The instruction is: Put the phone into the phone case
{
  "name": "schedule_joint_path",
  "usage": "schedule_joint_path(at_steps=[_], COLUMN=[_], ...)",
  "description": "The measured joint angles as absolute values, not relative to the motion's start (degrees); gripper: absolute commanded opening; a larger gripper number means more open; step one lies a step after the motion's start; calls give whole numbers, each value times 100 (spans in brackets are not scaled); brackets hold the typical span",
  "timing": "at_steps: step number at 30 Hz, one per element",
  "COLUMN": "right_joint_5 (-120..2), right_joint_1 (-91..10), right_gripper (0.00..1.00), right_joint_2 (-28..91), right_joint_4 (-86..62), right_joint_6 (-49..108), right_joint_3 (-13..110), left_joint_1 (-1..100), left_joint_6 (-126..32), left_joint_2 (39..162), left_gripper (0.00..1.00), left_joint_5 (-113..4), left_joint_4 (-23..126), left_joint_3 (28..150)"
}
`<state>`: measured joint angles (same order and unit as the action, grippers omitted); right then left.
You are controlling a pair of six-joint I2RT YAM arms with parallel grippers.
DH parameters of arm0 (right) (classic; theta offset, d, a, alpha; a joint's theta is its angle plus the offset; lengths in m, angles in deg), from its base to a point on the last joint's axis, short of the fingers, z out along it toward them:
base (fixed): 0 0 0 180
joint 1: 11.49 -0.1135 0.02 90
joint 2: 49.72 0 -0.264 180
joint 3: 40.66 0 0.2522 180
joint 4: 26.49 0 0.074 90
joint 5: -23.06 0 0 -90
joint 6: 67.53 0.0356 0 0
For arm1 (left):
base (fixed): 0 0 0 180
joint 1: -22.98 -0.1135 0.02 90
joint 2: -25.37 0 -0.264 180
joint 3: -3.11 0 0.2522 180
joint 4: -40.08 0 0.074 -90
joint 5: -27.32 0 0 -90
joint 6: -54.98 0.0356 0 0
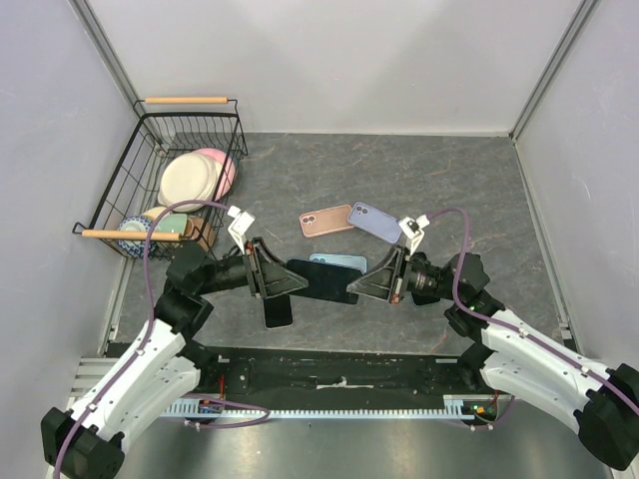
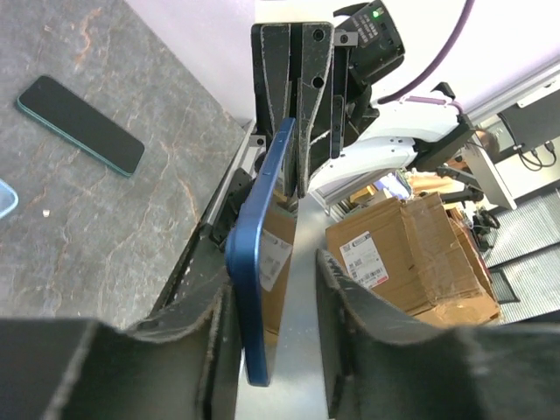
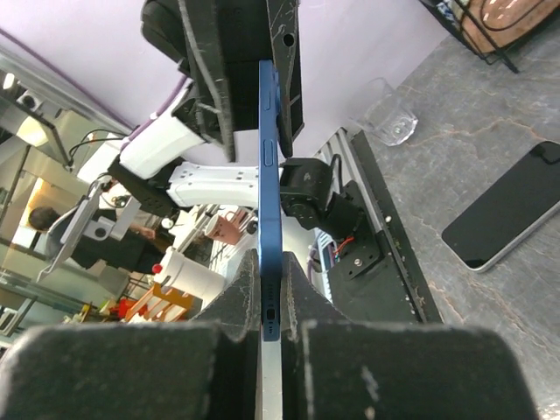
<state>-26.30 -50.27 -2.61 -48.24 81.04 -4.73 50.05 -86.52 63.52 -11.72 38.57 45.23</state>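
Note:
A dark blue phone hangs above the table between my two grippers. My right gripper is shut on one end of it; in the right wrist view the fingers pinch the phone edge-on. My left gripper is open around the other end. In the left wrist view the phone leans on the left finger, with a gap to the right finger, between the open jaws. A light-blue phone case lies on the table under the held phone.
A black phone lies flat near the left gripper and shows in the right wrist view. A pink phone and a purple one lie further back. A wire basket with plates stands at the back left.

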Motion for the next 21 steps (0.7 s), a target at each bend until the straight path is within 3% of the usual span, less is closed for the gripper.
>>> schedule_joint_path(at_steps=[4,11,21], right_joint_5=[-2780,-3032,-3830], right_joint_1=[-5029,-5038,-5031], right_gripper=[0,0,0], right_joint_2=[-199,-42,907], right_joint_4=[-4505,-3539,-1633], right_joint_6=[7940,7354,6430], right_joint_3=[-469,-211,401], left_joint_1=[5011,5022,5020], left_joint_6=[-8259,-7466,-6725], left_joint_2=[6398,6629,7222], left_gripper=[70,74,74], left_joint_5=[-1323,-2097,-4340], left_joint_4=[4474,6037,7958], left_joint_3=[4742,5269,6044])
